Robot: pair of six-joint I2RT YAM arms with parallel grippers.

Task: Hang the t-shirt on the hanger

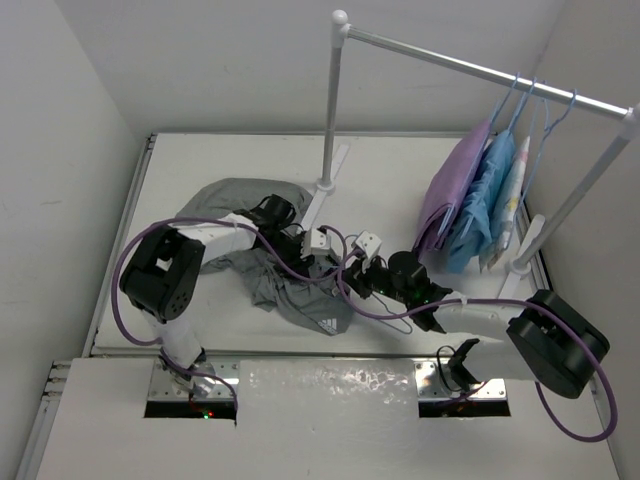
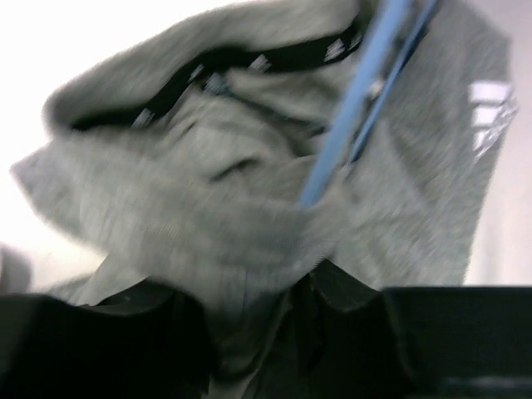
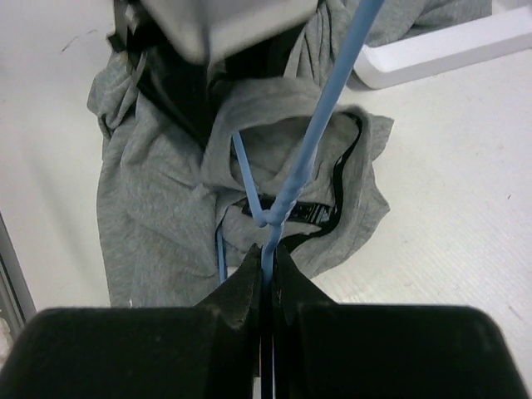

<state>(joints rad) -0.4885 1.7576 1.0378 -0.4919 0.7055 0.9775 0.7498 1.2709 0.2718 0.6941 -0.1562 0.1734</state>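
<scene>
The right gripper (image 3: 266,259) is clamped shut on the light-blue hanger (image 3: 309,154), just below its twisted neck. The left gripper (image 2: 266,320) is closing on a fold of the grey t-shirt (image 1: 295,290), which lies bunched just in front of the rack foot (image 1: 322,186). An uneven pull could slide the collar off the wire, or twist the thin wire in the jaws

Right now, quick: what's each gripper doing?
Left gripper: looks to be closing on the t-shirt fabric, though the view is blurred.
Right gripper: closed on the hanger wire.
</scene>
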